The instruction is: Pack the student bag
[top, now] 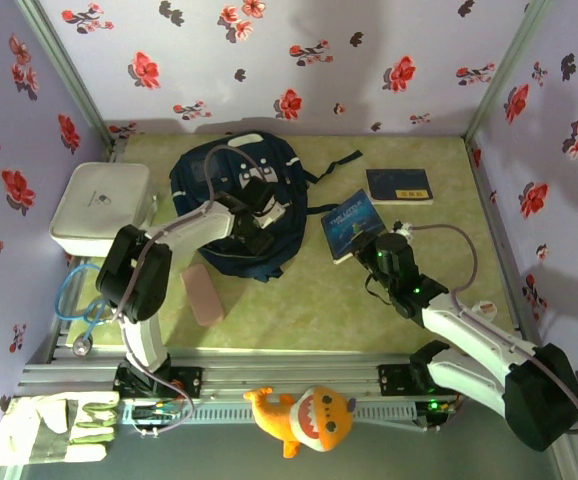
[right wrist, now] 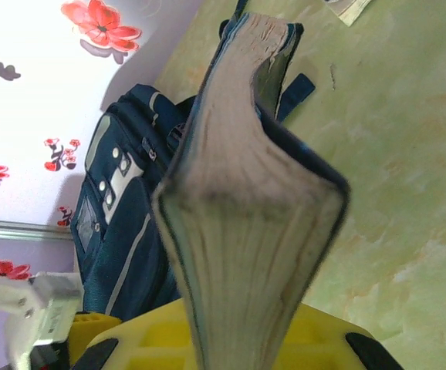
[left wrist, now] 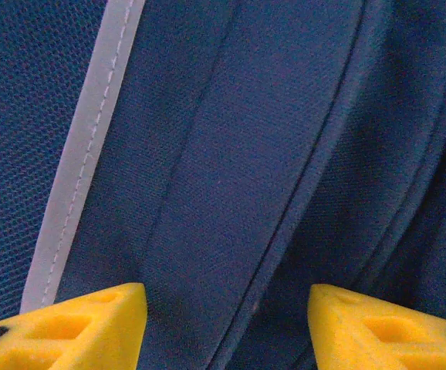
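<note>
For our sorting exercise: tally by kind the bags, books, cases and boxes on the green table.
Navy-blue fabric backpack: 1
Books: 2, a blue-covered book and a dark book with yellow label
Flat pink rectangular case: 1
White rounded box: 1
Total: 5

walls [top: 289, 60]: pale lilac, red-flower print | floor [top: 299, 310]: mottled green mat | front: aluminium rail [top: 299, 375]

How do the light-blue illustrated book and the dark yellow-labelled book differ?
The light-blue illustrated book is clamped in the right gripper; the dark yellow-labelled book lies free, flat on the table. The light-blue one is nearer the navy fabric backpack than the dark one. Both are closed.
</note>
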{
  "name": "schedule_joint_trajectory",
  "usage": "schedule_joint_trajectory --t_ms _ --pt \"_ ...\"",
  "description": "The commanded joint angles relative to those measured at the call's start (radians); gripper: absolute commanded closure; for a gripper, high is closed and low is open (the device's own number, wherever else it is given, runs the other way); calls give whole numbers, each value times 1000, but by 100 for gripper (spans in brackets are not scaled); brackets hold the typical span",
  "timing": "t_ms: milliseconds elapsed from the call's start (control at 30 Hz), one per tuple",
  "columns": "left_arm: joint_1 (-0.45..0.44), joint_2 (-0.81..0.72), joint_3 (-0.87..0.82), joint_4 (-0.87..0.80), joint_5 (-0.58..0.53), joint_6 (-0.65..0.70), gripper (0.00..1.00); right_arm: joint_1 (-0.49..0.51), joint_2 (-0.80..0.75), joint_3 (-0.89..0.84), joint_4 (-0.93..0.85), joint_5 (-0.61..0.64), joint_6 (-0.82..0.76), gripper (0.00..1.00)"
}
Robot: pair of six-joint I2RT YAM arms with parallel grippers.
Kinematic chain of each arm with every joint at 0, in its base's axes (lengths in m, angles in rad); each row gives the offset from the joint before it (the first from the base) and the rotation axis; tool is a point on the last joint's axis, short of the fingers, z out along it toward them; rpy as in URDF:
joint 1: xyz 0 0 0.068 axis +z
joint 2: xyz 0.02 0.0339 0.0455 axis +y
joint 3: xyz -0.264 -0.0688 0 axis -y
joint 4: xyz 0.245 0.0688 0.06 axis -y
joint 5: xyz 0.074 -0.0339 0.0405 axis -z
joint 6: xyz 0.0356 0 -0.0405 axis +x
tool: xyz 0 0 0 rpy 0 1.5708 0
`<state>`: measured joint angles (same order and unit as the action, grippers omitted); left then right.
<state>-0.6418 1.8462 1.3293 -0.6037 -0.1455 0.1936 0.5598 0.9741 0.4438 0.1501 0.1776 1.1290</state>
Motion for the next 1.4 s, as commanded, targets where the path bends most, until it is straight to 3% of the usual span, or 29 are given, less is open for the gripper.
schedule_joint_trajectory --t_ms 0,300,500,933,1200,1367 --pt "-4 40 58 -29 -39 38 49 -3 -23 8 78 -16 19 90" --pt "-7 15 89 1 -68 40 83 -3 -71 -4 53 -5 21 90" --pt "-10 -72 85 44 -40 42 95 -3 -143 -9 0 22 -6 90" --pt "-10 -282 131 225 -65 -100 100 -3 -263 -53 42 -19 -85 89" --pt "-11 -279 168 302 -58 -181 100 4 -183 -62 217 -180 -63 90" --pt "-13 -276 177 316 -55 -219 100 27 -95 -54 300 -217 -20 89"
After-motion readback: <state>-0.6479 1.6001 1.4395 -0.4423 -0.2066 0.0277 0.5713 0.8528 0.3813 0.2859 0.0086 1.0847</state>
